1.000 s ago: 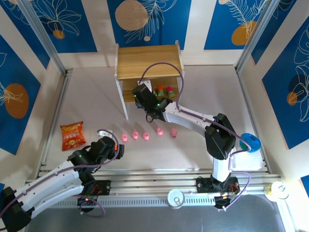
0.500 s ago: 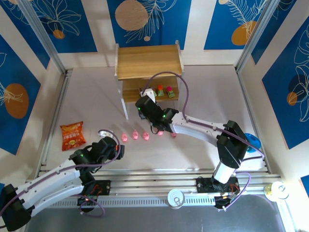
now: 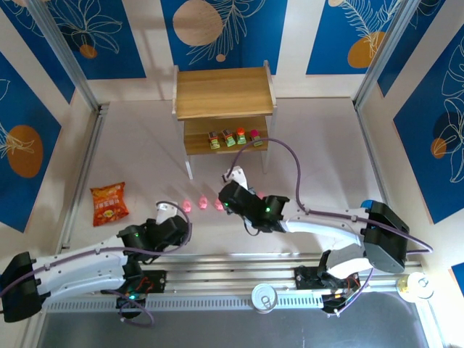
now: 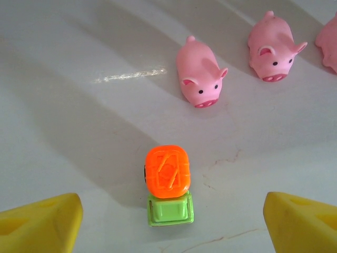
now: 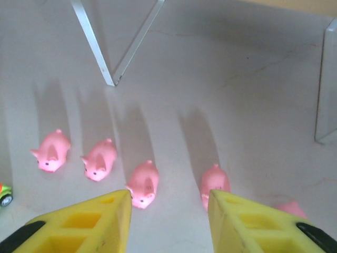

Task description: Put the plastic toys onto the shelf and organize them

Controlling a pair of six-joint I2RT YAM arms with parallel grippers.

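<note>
A blocky toy with an orange top and green base (image 4: 168, 184) stands on the table between the wide-apart yellow fingers of my open left gripper (image 4: 168, 224), untouched. Past it lie pink pigs (image 4: 199, 73) (image 4: 271, 46). From above, the left gripper (image 3: 180, 226) sits just near of the pig row's left end (image 3: 187, 206). My right gripper (image 3: 230, 190) hangs open over the row, and its view shows several pigs (image 5: 143, 183) (image 5: 215, 183) (image 5: 99, 159), none between the fingers. The shelf (image 3: 223, 93) holds several blocky toys (image 3: 228, 137) on its lower tier.
An orange snack bag (image 3: 109, 203) lies at the left. A blue bowl (image 3: 366, 206) peeks out behind the right arm's elbow. The shelf's white legs (image 5: 113, 79) stand just beyond the pigs. Two cans (image 3: 264, 296) (image 3: 417, 285) sit on the near rail.
My right gripper has drawn back from the shelf's lower tier toward the pig row, and more blocky toys now show there. The left gripper has edged right and its jaws have narrowed slightly.
</note>
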